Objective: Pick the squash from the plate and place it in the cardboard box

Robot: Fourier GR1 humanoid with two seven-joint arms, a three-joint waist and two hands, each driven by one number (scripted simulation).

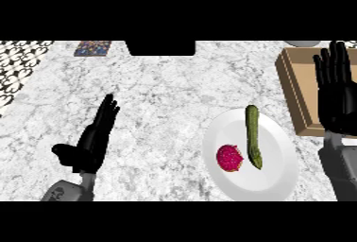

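Squash lies untouched on plate, near worktop's right front edge, beside pink fruit. Cardboard box at right edge, close for short carry. Right hand flat-fingered over box; left hand resting, fingers straight, holding nothing.

The counter is white marble with grey veins. On it, the plate is plain white. On the plate, the squash is dark green and the round fruit beside it is magenta. The cardboard box is brown. Both hands are black.
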